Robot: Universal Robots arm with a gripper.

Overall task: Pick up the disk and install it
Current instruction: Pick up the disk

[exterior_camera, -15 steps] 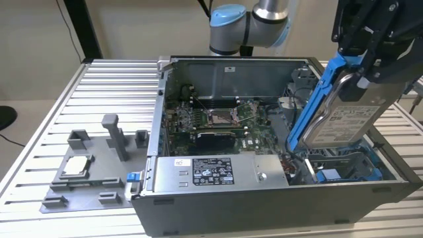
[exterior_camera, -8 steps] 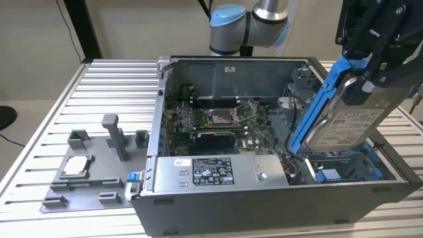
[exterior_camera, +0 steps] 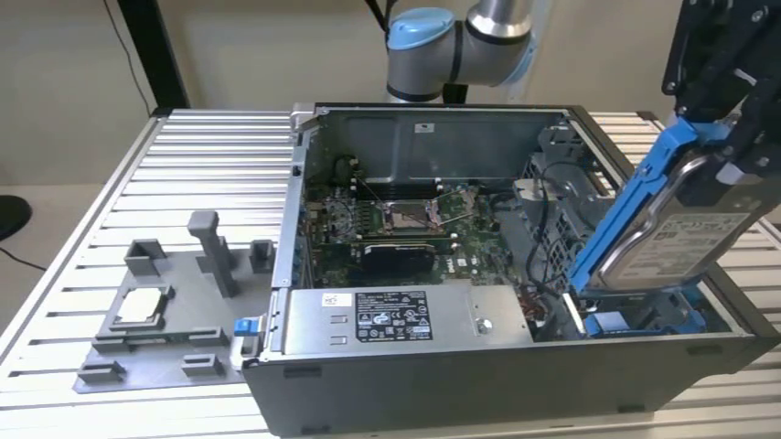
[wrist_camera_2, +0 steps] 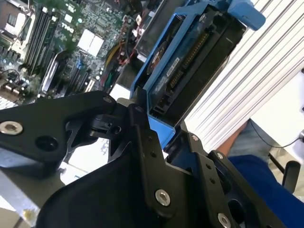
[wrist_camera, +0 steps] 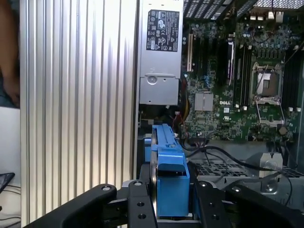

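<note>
My gripper [wrist_camera: 172, 202] is clamped across the end of the blue carrier [wrist_camera: 166, 142], so I hold the disk [exterior_camera: 678, 240] on edge and tilted. Its lower end hovers above the open case [exterior_camera: 513, 389] at the near corner on the exterior view's right. I judge it dense, stiff and shock-sensitive; the plastic frame is the place to grip, not the label or connector. Beyond lie the power-supply box [exterior_camera: 403, 315], the motherboard [exterior_camera: 403, 219] and the ribbed metal table [exterior_camera: 208, 174].

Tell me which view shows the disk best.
Exterior view: the disk shows its labelled face and blue carrier, tilted over the case. Second wrist view catches its connector end; first wrist view, its edge.
</note>
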